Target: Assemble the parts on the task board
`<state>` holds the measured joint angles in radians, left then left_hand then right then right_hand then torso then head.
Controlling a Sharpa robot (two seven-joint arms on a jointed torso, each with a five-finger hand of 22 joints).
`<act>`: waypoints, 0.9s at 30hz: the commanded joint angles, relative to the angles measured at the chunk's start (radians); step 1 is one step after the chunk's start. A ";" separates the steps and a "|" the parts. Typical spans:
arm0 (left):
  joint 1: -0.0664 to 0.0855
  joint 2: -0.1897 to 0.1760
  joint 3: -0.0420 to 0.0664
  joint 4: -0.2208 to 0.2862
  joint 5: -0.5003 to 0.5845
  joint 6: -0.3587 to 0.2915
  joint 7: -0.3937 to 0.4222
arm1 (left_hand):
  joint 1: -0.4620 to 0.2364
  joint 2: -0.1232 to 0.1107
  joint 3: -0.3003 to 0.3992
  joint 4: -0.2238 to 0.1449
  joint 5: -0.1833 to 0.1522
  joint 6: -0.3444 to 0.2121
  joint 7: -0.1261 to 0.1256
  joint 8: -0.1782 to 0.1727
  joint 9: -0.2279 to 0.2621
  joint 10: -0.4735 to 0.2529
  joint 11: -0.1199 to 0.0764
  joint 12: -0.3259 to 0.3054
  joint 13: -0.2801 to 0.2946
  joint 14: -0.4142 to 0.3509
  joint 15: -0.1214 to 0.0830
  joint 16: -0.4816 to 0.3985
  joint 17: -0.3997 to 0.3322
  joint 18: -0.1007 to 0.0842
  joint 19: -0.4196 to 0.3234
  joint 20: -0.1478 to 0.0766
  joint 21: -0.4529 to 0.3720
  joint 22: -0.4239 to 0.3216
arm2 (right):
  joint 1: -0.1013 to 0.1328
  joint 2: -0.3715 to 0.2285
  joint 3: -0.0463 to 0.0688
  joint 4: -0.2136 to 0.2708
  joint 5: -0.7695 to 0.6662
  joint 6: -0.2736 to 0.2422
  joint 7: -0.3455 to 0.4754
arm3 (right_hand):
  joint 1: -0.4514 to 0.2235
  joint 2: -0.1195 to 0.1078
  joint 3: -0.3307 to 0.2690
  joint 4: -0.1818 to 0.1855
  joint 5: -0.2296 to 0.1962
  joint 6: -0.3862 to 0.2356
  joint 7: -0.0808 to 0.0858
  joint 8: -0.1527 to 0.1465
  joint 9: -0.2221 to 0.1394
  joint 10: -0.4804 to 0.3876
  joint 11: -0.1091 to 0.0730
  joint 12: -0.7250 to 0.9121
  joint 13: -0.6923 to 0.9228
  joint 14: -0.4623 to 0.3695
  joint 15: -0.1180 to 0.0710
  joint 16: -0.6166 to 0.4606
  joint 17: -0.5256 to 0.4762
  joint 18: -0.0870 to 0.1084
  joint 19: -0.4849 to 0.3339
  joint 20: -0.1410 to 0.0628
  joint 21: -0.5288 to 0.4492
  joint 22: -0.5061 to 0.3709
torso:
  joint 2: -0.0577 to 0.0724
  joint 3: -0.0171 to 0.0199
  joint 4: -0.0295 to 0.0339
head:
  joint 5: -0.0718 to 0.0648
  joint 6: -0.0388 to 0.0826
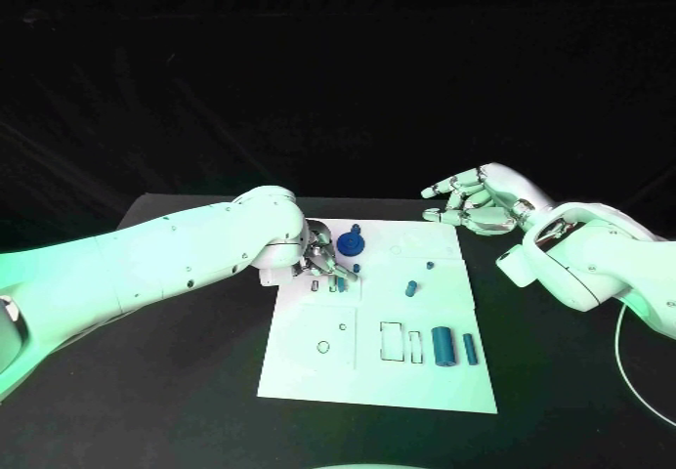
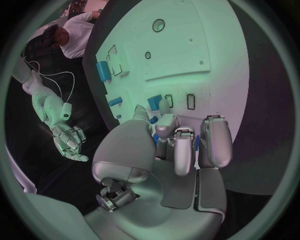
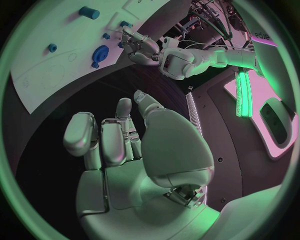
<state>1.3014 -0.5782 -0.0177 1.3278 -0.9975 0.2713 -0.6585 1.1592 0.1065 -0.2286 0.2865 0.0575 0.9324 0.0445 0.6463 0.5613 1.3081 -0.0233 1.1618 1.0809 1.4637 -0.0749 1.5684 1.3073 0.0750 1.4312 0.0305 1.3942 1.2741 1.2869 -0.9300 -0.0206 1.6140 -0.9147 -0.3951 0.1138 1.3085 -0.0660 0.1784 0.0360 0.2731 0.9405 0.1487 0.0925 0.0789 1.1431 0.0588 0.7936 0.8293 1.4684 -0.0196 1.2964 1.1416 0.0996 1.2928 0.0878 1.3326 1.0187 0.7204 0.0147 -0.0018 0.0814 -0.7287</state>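
Surface: black table [image 1: 169, 391], dark backdrop | Task board [image 1: 366, 376]: white, at table centre; blue parts [image 1: 452, 345] near its right edge | Left hand [image 1: 321, 259]: over the board's far-left area, fingers curled on a small blue part [image 2: 154, 136] | Right hand [image 1: 472, 203]: raised beyond the board's far-right corner, fingers spread, empty.

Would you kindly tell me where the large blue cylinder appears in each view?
Head view: cylinder on the board's near right part.
Left wrist view: cylinder beside the outlined slots, beyond the left hand.
Right wrist view: cylinder out of view.
Shared landmark: the left hand.
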 commanded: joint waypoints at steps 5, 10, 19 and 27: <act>0.001 0.010 -0.001 -0.006 0.002 0.036 -0.001 | 0.014 -0.001 0.003 -0.003 0.006 -0.008 0.000 0.009 0.006 0.009 0.000 0.006 0.004 0.107 -0.006 0.002 0.263 -0.013 0.008 0.000 0.008 0.004 | -0.001 0.003 0.000 -0.003 -0.001 0.019 -0.008 | 0.003 0.005 0.003 0.000 0.004 0.004 0.002 0.006 -0.001 -0.008 -0.001 -0.007 -0.003 0.020 0.000 -0.003 -0.002 0.010 -0.009 -0.001 -0.005 -0.002 | 0.000 0.0000 -0.0003 | -0.001 -0.002; 0.001 0.011 -0.002 -0.007 0.002 0.037 -0.001 | 0.030 0.004 0.009 -0.005 0.006 -0.010 -0.001 0.013 0.015 0.009 -0.001 0.007 0.004 0.107 -0.007 0.002 0.263 -0.013 0.008 0.000 0.009 0.006 | -0.001 0.004 0.000 -0.004 -0.001 0.021 -0.010 | 0.003 0.005 0.003 0.000 0.004 0.004 0.002 0.006 -0.001 -0.008 -0.001 -0.007 -0.003 0.020 0.000 -0.003 -0.002 0.010 -0.009 -0.001 -0.005 -0.002 | 0.001 0.0000 0.0000 | -0.002 -0.004; 0.001 0.012 -0.002 -0.010 0.002 0.034 -0.001 | 0.133 0.037 0.077 -0.046 0.009 -0.025 -0.006 0.016 0.039 0.006 -0.006 0.004 0.002 0.107 -0.011 0.002 0.263 -0.013 0.006 -0.003 0.008 0.008 | -0.001 0.006 0.000 -0.005 -0.012 0.031 -0.018 | 0.010 0.006 0.009 -0.004 0.006 0.003 0.002 0.007 -0.002 -0.013 -0.001 -0.013 -0.009 0.019 0.000 -0.007 -0.006 0.011 -0.013 -0.001 -0.009 -0.009 | 0.000 0.0003 0.0009 | -0.002 -0.006; 0.001 0.013 -0.002 -0.011 0.008 0.038 0.000 | 0.292 0.040 0.215 -0.139 0.034 -0.053 -0.017 -0.007 0.044 -0.008 -0.018 -0.013 -0.007 0.107 -0.021 0.002 0.263 -0.012 0.002 -0.013 0.006 0.007 | -0.001 0.009 0.000 -0.006 -0.016 0.037 -0.020 | 0.012 0.006 0.010 -0.005 0.006 0.003 0.002 0.007 -0.002 -0.013 -0.001 -0.013 -0.009 0.019 0.000 -0.008 -0.007 0.012 -0.013 -0.001 -0.010 -0.009 | 0.001 0.0002 0.0000 | -0.002 -0.007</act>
<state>1.3053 -0.5672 -0.0163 1.3187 -0.9952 0.2893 -0.6574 1.4086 0.1385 -0.0502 0.1801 0.0790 0.8870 0.0322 0.6424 0.6045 1.3022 -0.0360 1.1521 1.0755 1.4640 -0.0894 1.5684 1.3079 0.0768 1.4345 0.0265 1.3980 1.2814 1.2867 -0.9229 -0.0207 1.6082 -0.9185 -0.3739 0.0987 1.3124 -0.0620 0.1825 0.0318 0.2731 0.9405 0.1485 0.0965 0.0778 1.1354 0.0585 0.7844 0.8214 1.4684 -0.0196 1.2923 1.1355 0.0995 1.2855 0.0878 1.3285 1.0108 0.7208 0.0147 -0.0014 0.0787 -0.7354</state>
